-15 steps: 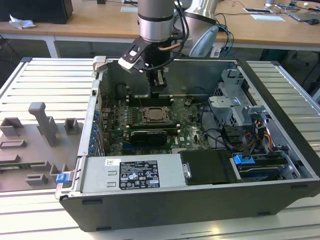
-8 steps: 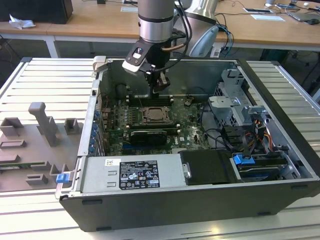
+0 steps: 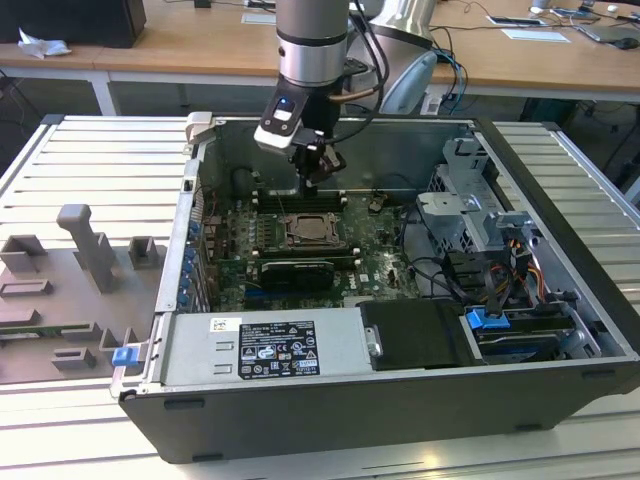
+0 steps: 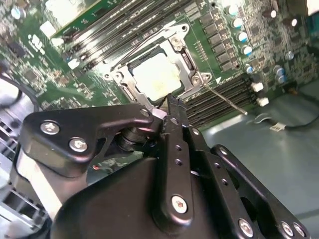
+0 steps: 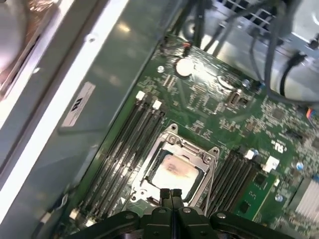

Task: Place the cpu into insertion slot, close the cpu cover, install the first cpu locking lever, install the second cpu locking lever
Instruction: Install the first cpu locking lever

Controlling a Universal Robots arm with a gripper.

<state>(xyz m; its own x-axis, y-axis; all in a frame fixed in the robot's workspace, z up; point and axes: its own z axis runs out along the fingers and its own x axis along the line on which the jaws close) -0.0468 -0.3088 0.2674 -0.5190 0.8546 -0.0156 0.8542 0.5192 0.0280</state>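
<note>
Silver-grey robot arm (image 3: 310,40) and its black pincer (image 3: 314,180), seen at top centre of the exterior view.

The arm is a smooth metallic cylinder ringed by a dark band. Beneath it sits a pale wrist block (image 3: 280,120) with a small blue patch, and black cables (image 3: 362,95) loop off toward the exterior view's right. In the second wrist view the pincer is matt black throughout, with broad rounded link plates (image 4: 99,124), a narrow finger bar (image 4: 175,149) carrying a row of small holes, and bright silver screw heads (image 4: 50,128) set into the links. In the first wrist view the black links end in two slim, square-tipped fingers (image 5: 164,195).
</note>
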